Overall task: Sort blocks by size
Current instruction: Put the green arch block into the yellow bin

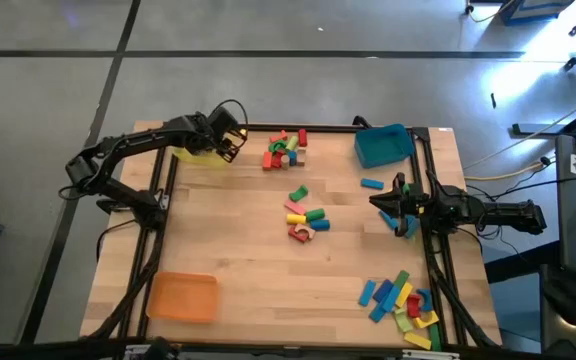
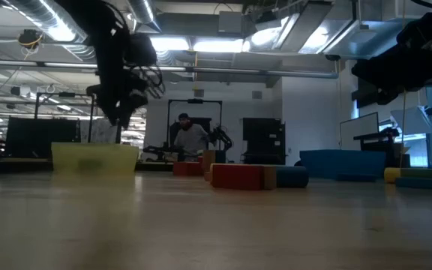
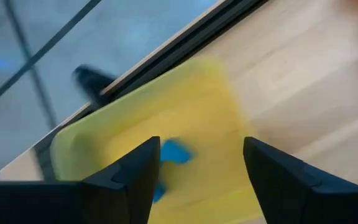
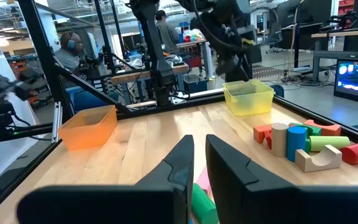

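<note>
A yellow tray (image 1: 190, 156) sits at the upper left of the wooden table (image 1: 238, 240), a blue tray (image 1: 383, 146) at the upper right, and an orange tray (image 1: 182, 298) at the lower left. In the low view, a person (image 2: 188, 138) sits in the room beyond.

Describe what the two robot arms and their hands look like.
Both arms are dark, nearly black, built of jointed segments. The left hand carries a looping black cable above its wrist. The right hand ends a thick cylindrical forearm. Up close, the fingers are flat, matte dark wedges with angular edges; the right hand's fingers look the same.
</note>
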